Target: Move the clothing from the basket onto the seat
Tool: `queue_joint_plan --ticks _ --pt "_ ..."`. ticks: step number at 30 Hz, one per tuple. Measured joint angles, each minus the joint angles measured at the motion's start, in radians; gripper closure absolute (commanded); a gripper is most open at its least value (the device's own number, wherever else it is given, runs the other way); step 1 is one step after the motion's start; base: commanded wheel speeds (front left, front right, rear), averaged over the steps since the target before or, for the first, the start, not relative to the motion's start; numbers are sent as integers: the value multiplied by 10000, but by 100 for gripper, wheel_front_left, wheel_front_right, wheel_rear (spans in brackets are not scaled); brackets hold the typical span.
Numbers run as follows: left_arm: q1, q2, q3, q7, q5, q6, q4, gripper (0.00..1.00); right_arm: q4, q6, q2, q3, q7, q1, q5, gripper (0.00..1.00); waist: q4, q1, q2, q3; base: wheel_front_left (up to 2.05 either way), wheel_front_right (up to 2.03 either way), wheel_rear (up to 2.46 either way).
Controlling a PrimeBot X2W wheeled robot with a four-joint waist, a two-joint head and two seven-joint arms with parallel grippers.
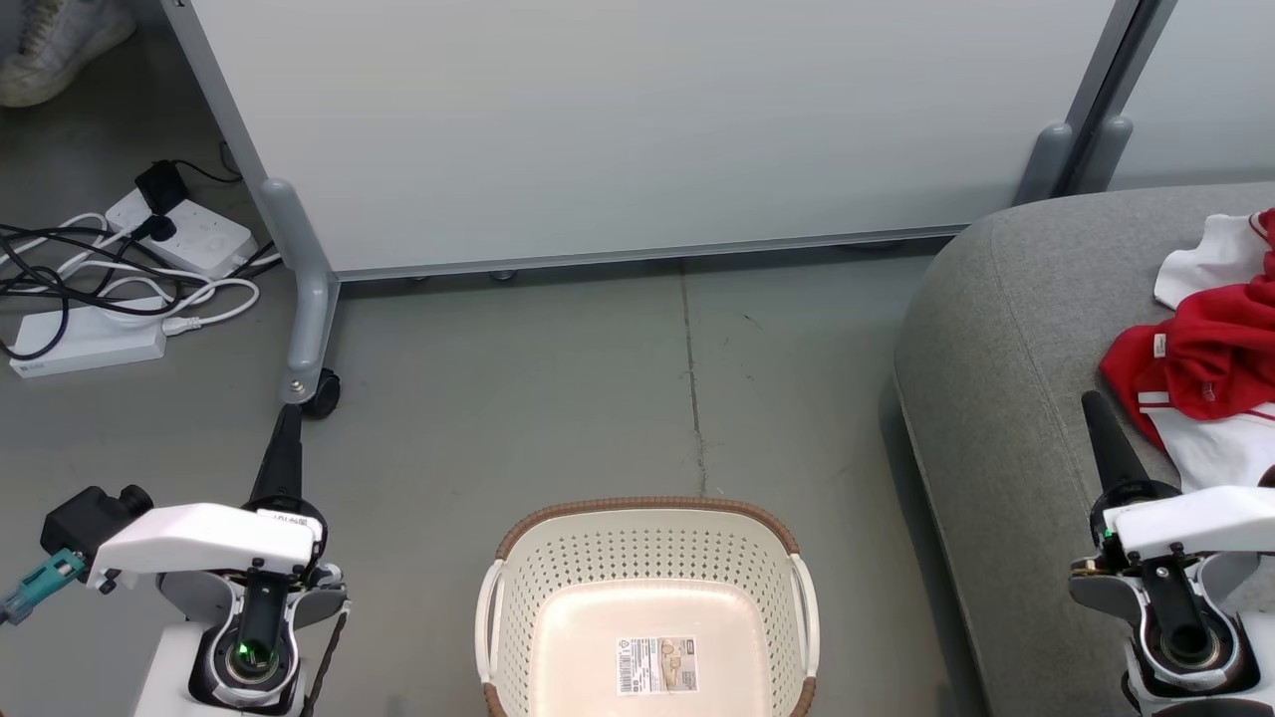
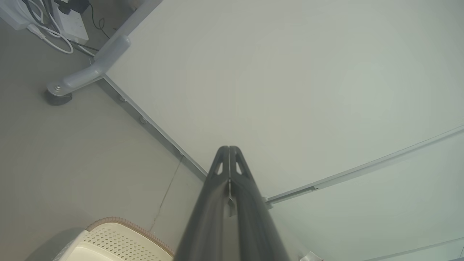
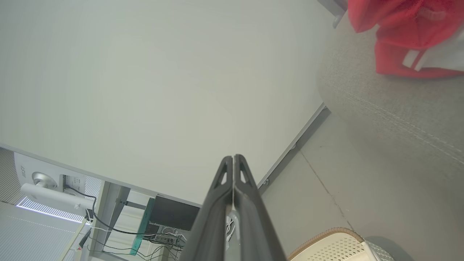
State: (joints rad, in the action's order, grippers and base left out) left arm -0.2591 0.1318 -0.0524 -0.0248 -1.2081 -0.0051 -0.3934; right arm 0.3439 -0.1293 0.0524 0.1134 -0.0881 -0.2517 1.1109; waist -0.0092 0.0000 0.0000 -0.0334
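Cream-white perforated plastic basket (image 1: pixel 647 558) on floor, empty. Bright-red and white fabric garments (image 1: pixel 1210 349) heaped on grey upholstered sofa (image 1: pixel 996 378). Both clenched, holding nothing: left gripper (image 1: pixel 289 413), right gripper (image 1: pixel 1093 400). Risk: right gripper near heap; careless sweep could snag cloth, drag it off rounded edge.

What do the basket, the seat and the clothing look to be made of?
Basket: likely moulded plastic, cream and slightly glossy, with even rows of holes. Its brown rim looks woven, perhaps imitation.
Seat: grey woven upholstery, matt, with a stitched seam.
Clothing: soft red and white fabric, crumpled in folds; fibre unclear.
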Motion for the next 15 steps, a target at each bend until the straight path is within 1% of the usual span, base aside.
queue_joint_plan --ticks 15 --pt "-524 -244 420 336 -1135 -380 -541 100 593 -2 29 173 -121 -498 1356 100 22 0 0 30 0 0 0"
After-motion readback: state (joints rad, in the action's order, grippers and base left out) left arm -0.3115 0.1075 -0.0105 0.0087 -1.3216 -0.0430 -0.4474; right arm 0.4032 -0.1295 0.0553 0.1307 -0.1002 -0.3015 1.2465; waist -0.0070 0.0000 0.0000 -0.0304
